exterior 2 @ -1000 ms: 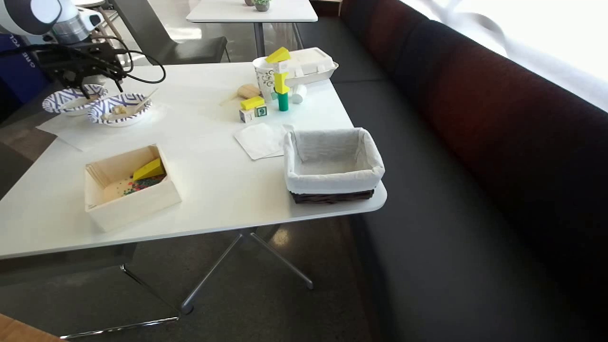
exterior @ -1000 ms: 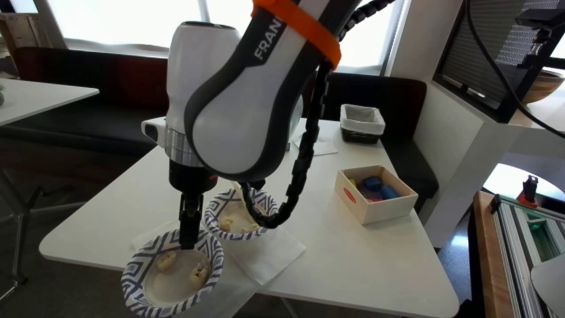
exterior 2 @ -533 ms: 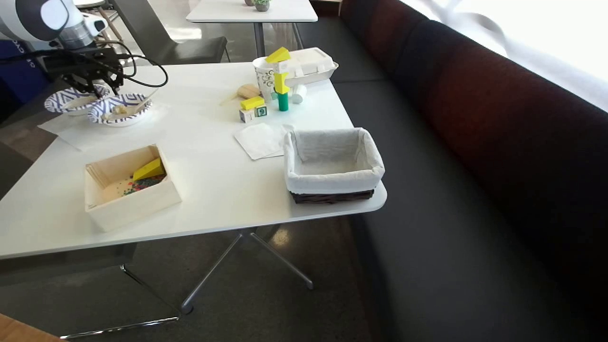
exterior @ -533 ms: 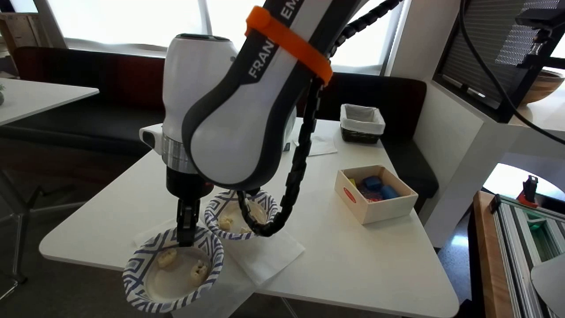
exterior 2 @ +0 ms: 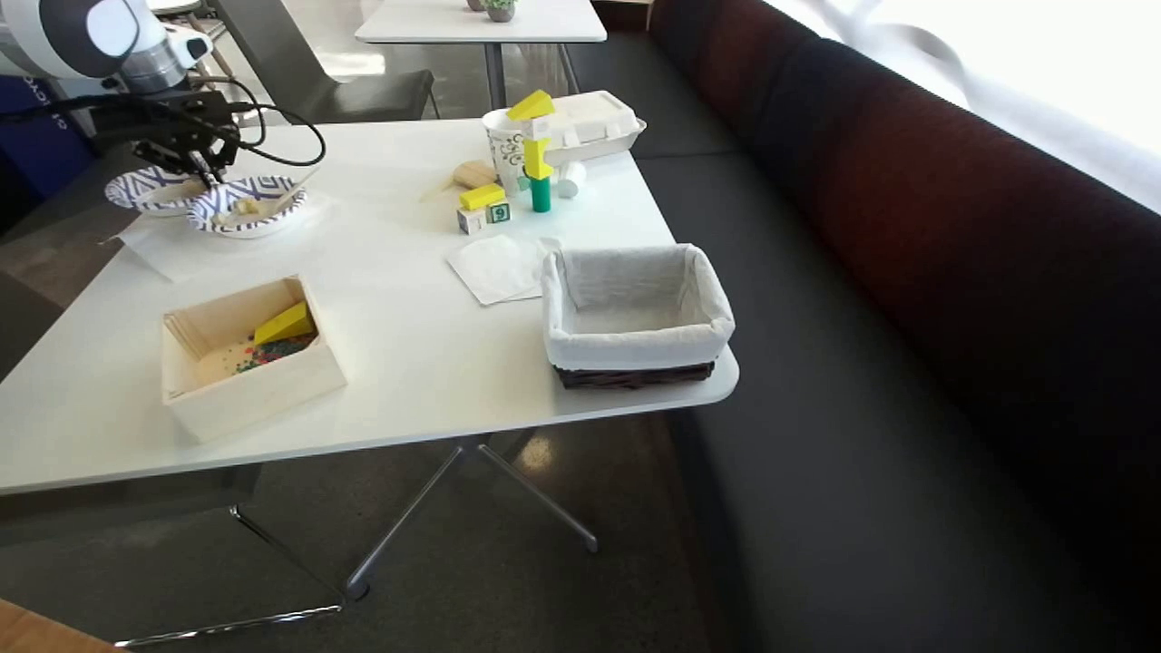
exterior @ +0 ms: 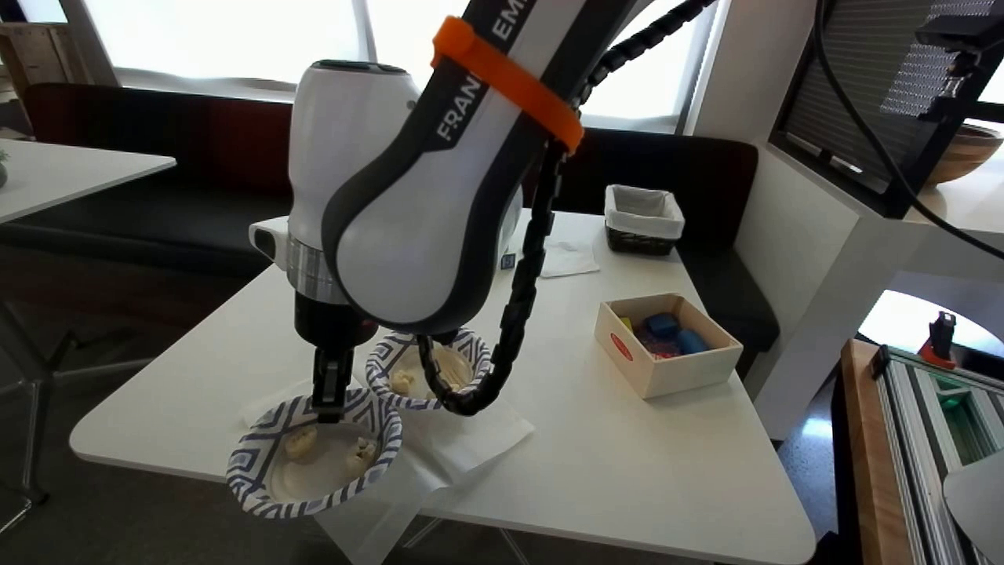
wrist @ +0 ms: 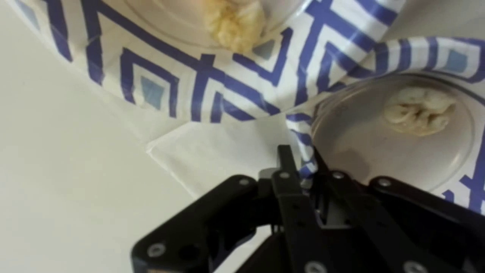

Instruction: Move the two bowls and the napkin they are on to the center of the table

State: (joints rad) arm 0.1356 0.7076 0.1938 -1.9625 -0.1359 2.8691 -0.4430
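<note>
Pinching a section of rim, the pincer (wrist: 302, 163) holds the gripped bowl (wrist: 382, 151) at its edge: one finger stands inside the wall, the opposing finger outside it, over the napkin (wrist: 227, 148). In the wrist view, the body of the gripped bowl lies to the right of the fingertips. The neighbouring bowl (wrist: 197, 83) lies just beyond the fingertips; its rim overlaps that of the gripped bowl in that view, though contact between the two cannot be confirmed. Both are patterned blue on white and contain pale lumps (wrist: 420, 113). A pale stick (exterior 2: 292, 191) rests in the neighbouring bowl, its end projecting past the rim. In an exterior view, the gripped bowl reaches past the edge of the surface (exterior: 627, 455); whether its base is supported cannot be determined. The napkin shows around both bowls, one part of it hanging over that edge. A wooden box (exterior: 694, 373) stands on the surface, apart from both bowls.
</note>
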